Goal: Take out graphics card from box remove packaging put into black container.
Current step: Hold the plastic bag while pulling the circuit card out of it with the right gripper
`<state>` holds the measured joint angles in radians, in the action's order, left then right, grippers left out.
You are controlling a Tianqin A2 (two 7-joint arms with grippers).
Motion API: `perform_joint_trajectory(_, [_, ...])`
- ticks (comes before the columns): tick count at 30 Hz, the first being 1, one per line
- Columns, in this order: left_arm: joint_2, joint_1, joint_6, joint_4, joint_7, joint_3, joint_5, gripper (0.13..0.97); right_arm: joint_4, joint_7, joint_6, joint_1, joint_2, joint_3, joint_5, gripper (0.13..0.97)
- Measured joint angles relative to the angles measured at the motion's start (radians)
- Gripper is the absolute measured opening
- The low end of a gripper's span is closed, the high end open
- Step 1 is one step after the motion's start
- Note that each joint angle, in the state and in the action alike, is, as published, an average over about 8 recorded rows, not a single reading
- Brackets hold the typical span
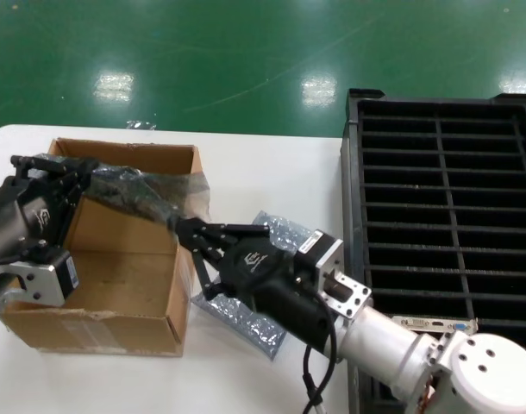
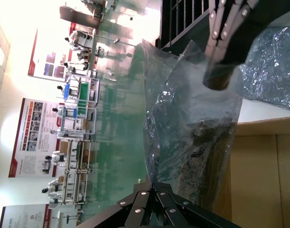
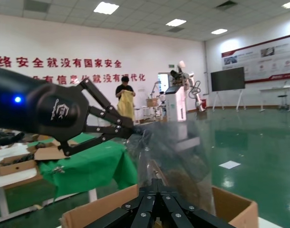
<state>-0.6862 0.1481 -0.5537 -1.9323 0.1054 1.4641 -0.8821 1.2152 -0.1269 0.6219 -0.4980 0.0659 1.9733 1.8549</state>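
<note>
The right gripper (image 1: 184, 229) has its fingers pressed together on one end of the packaging (image 1: 142, 197), just at the middle of the box's right wall. The left gripper (image 1: 84, 175) pinches the other end, its fingers closed on the plastic above the box's open top. Between the two claws the crinkly translucent bag hangs stretched in the air — it is empty, with no graphics card inside, and clear of the cardboard floor.

Below sits the box (image 1: 129, 293), brown, flaps open, on the white table (image 1: 272, 164). The box's right wall stands right against the right gripper's fingers, and the right arm slants across the table from the near right.

Under that arm lies a second piece of crinkly grey plastic (image 1: 246, 319), flat on the table just beside the box.

To the right, well apart from the bag, stands the black container (image 1: 444, 172) — ribbed slots in two columns. At its near edge a card with a silver bracket and blue port (image 1: 435, 325) lies partly hidden behind the right arm.
</note>
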Motion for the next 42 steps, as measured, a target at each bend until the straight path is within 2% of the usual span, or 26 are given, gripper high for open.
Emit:
perform_joint_trajectory(11, [0.0,0.0,0.0,0.0,0.0,0.0,0.0,0.139,-0.126,-0.045,0.029,-0.072,-0.035,0.012,-0.021,0.132])
perform_joint_trajectory(28, [0.0,0.0,0.0,0.0,0.0,0.0,0.0,0.139,-0.159,0.046,-0.092,-0.133,-0.057,0.035,-0.097,0.132])
perform_joint_trajectory(35, [0.0,0.0,0.0,0.0,0.0,0.0,0.0,0.139,-0.191,0.028,-0.095,-0.151,-0.064,0.065,-0.084,0.132])
perform_joint_trajectory(42, [0.0,0.0,0.0,0.0,0.0,0.0,0.0,0.139,-0.231,-0.021,-0.117,-0.168,-0.065,0.113,-0.024,0.132])
